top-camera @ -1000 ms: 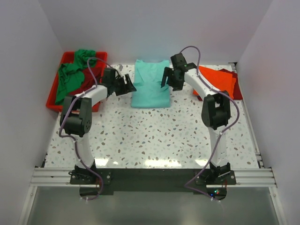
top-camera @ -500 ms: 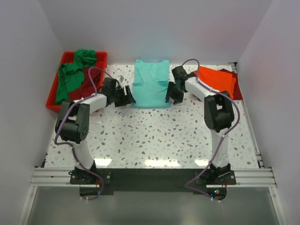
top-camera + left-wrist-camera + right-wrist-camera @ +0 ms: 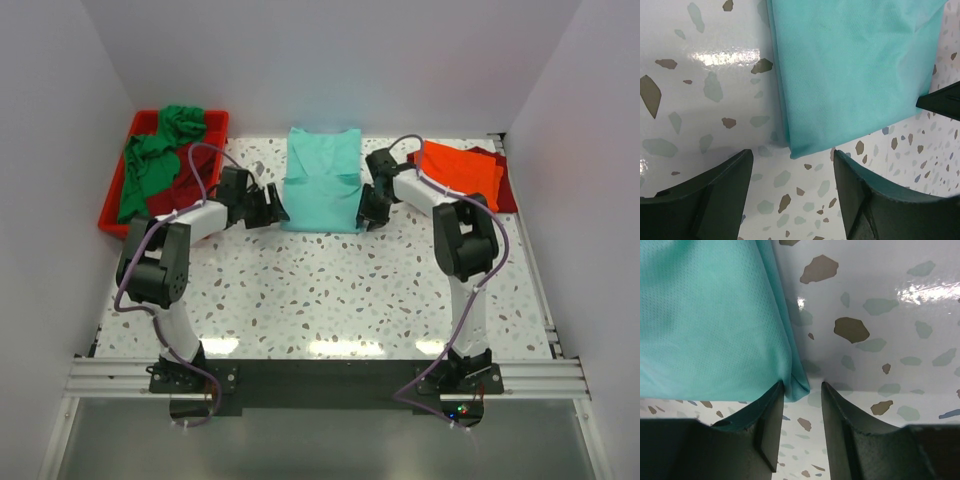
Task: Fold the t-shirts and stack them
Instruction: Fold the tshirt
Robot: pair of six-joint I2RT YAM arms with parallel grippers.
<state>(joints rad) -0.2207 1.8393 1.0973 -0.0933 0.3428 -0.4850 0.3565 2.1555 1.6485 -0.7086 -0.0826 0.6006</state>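
On the speckled table (image 3: 320, 290), left fingers (image 3: 705, 200) gape; right fingers (image 3: 765, 430) narrowly apart astride a corner of the teal t-shirt (image 3: 322, 185).

Dark red t-shirt (image 3: 508, 195) mostly buried under orange t-shirt (image 3: 460, 170). Teal t-shirt (image 3: 710, 315) cropped in both wrist views; right gripper (image 3: 802, 387) possibly pinching its corner, unclear.
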